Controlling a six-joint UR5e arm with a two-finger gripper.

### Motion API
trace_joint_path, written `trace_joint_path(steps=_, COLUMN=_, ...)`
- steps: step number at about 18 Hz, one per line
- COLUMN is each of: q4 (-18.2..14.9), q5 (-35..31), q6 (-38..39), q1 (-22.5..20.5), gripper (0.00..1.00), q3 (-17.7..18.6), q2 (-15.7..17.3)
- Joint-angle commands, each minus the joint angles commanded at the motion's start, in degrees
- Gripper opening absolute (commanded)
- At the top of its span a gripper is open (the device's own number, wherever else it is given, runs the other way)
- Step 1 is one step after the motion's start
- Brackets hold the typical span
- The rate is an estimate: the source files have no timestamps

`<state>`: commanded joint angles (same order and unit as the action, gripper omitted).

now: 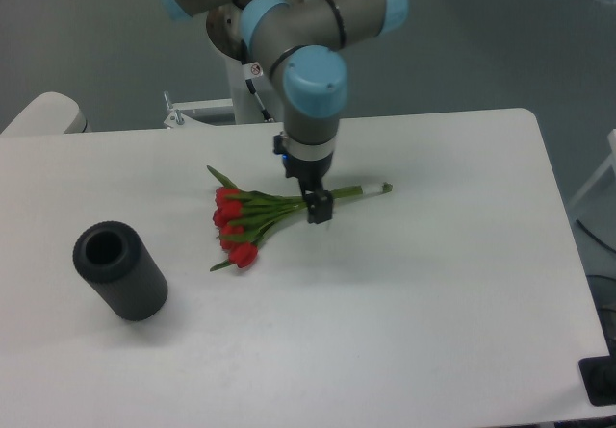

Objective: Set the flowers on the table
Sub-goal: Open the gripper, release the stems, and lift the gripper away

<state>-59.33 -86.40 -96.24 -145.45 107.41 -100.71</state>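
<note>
The flowers [239, 221], a bunch of red tulips with green leaves and long green stems, lie on the white table [414, 293] near its middle, heads to the left and stem ends to the right. My gripper [319, 207] points straight down over the stems, just right of the leaves. Its black fingers [320, 214] stand around the stems at table height. I cannot tell whether they press on the stems or stand slightly apart from them.
A black hollow cylinder [120, 270] stands on the table at the front left. The arm's base and a metal bracket [178, 113] stand at the table's back edge. A white rounded object [43, 115] shows at the far left.
</note>
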Motion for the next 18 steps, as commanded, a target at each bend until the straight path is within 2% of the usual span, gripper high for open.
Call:
trace_joint_path(steps=11, q4=-1.23, q5=-0.44, q6=0.97, q1=-2.91, gripper=1.0, q3=-17.75, q2=-12.22)
trace_joint_path(steps=14, q4=-1.32, q5=-4.12, q6=0.09, q1=-3.43, gripper=1.0, q3=-20.31, q2=-14.77)
trace_joint_path(steps=18, q4=-2.02, q5=-4.48, q6=0.0, q1=-3.52, gripper=1.0, q3=-24.53, q2=-18.28)
